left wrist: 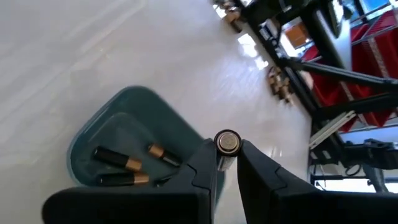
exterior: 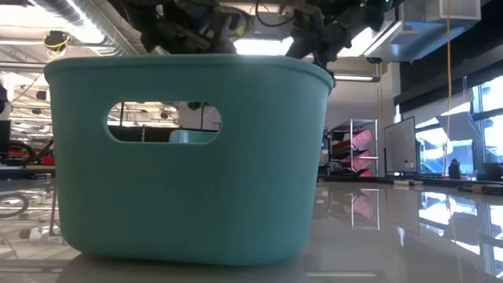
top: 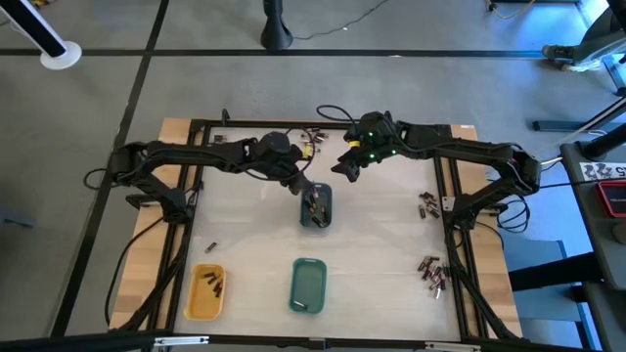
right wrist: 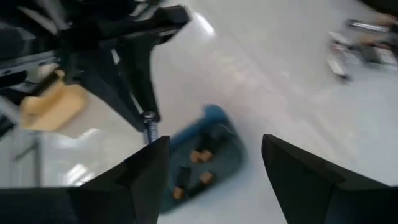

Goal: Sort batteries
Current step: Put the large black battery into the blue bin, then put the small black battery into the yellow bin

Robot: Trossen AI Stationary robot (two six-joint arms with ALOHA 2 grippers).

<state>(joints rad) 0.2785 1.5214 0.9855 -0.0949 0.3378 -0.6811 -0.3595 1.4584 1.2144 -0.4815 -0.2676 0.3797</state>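
My left gripper [top: 308, 189] hangs over the far end of the grey-blue tray [top: 315, 209] at the table's middle, shut on one battery [left wrist: 227, 142]. Four batteries [left wrist: 124, 163] lie on that tray's floor. My right gripper [top: 344, 168] hovers open just to the far right of the tray, nothing between its fingers [right wrist: 149, 168]. Loose batteries lie in groups at the right [top: 427, 202], the near right [top: 431, 273] and the far middle [top: 311, 143], and one lies alone at the left [top: 210, 247]. My left gripper pinches the battery between its two fingertips [left wrist: 208, 155]. The silvery end cap [left wrist: 227, 142] shows just past the tips in the left wrist view. In the right wrist view the battery [right wrist: 149, 129] sticks out below the fingers, lifted clear above the tray.
A yellow tray [top: 205, 291] holding a few batteries stands at the near left. A green tray [top: 308, 286] stands at the near middle and fills the low view [exterior: 189, 157]. The dark frame rails [top: 445, 196] run along the table's sides.
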